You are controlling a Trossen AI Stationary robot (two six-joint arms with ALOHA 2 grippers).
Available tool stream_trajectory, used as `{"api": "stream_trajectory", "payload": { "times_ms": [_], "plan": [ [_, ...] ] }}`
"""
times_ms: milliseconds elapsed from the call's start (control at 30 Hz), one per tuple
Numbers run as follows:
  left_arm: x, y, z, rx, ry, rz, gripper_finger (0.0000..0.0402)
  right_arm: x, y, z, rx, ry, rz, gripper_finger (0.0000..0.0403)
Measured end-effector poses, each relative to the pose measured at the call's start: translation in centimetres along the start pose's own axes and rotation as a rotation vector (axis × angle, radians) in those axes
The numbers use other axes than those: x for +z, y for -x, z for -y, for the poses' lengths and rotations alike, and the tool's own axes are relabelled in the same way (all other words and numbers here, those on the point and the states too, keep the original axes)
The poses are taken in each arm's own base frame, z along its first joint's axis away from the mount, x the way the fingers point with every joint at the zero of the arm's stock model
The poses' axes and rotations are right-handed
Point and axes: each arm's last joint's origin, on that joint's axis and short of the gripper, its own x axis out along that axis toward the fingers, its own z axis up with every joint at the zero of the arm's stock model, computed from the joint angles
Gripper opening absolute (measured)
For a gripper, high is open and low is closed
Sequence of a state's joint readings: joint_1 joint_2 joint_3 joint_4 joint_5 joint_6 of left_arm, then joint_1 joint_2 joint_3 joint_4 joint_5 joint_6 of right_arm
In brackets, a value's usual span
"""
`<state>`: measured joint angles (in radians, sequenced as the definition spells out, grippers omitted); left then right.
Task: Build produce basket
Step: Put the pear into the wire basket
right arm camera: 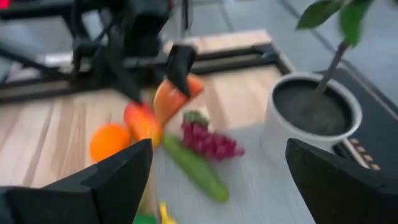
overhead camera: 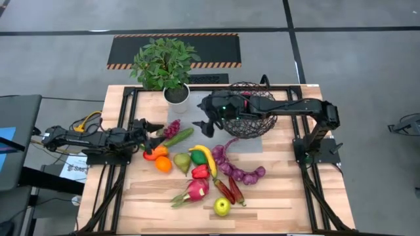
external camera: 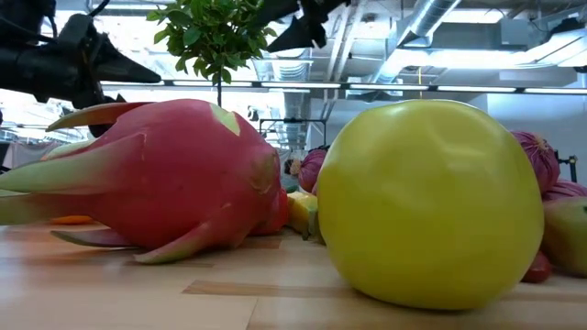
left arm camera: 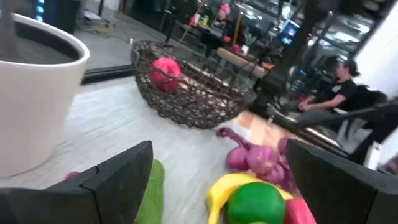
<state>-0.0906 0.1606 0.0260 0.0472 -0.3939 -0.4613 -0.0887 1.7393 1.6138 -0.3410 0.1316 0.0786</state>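
Two arms, high view: left gripper (overhead camera: 156, 127) spread just beside the cucumber (overhead camera: 178, 137), whose long axis slants toward the basket (overhead camera: 250, 109); right gripper (overhead camera: 203, 126) spread between basket and cucumber.
Produce, high view: most lies loose in front of the basket, banana (overhead camera: 207, 157) among it.
Low view: apple (external camera: 430, 202) and a pink dragon fruit (external camera: 165, 174) hide nearly everything; basket unseen.
Left wrist view: a red fruit (left arm camera: 164, 73) shows inside the basket.
Right wrist view: blurry; white pot (right arm camera: 314, 117) near cucumber, grapes (right arm camera: 209, 140).

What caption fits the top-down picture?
Toy produce spread on the table; right tool open beside the wire basket.
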Motion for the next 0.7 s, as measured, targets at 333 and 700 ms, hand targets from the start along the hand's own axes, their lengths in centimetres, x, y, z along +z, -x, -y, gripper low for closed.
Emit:
{"api": "stream_trajectory", "payload": {
  "times_ms": [333,700],
  "plan": [
    [0.9,0.2,0.6,-0.063,0.046,-0.015,0.0355,-3.3,-5.0,-5.2,-0.034,0.121,-0.09,0.0388],
    [6.2,2.2,2.2,-0.058,-0.039,0.027,0.0355,-4.9,-9.9,-9.3,0.008,0.147,-0.326,0.0398]
  ]
}}
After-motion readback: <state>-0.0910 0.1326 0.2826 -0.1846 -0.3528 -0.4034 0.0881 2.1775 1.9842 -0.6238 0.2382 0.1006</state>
